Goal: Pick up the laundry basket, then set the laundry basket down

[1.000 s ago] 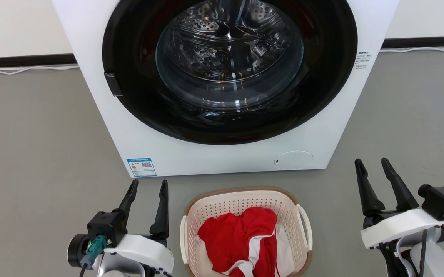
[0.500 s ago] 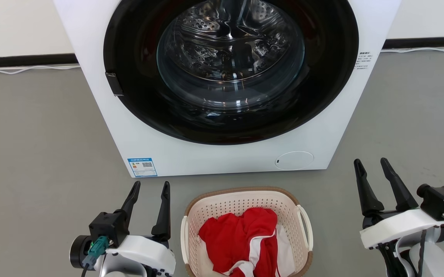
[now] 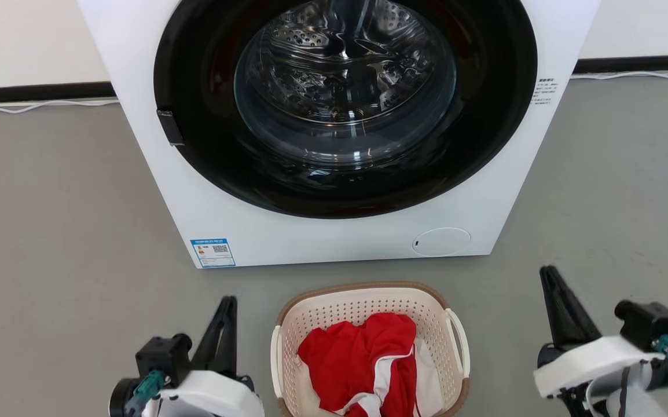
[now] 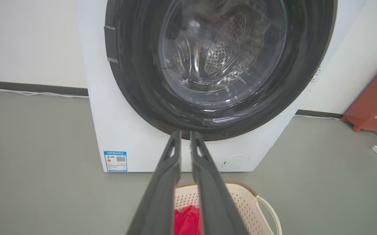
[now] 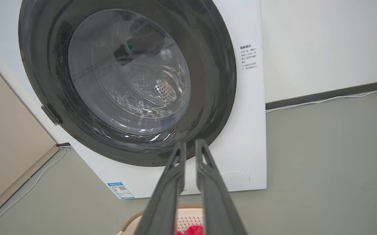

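Head view: laundry basket (image 3: pixel 363 288) is seen on the floor before the washer (image 3: pixel 311 240), red garment (image 3: pixel 363 353) inside. Left gripper (image 3: pixel 228 305) is near it, right gripper (image 3: pixel 547 277) well apart; neither touches it.
Left wrist view: fingers (image 4: pixel 170 169) nearly together (thin slit), nothing held.
Right wrist view: fingers (image 5: pixel 169 182) likewise, probably not quite touching.

We see a cream laundry basket (image 3: pixel 363 304) perforated with small holes, its rim (image 3: pixel 334 288) brown and woven-look, its handles (image 3: pixel 461 341) white. We also see red and white clothes (image 3: pixel 357 353), a white washing machine (image 3: pixel 311 240) with a black door ring (image 3: pixel 206 150) and a blue label (image 3: pixel 212 252), and a grey floor (image 3: pixel 50 231).
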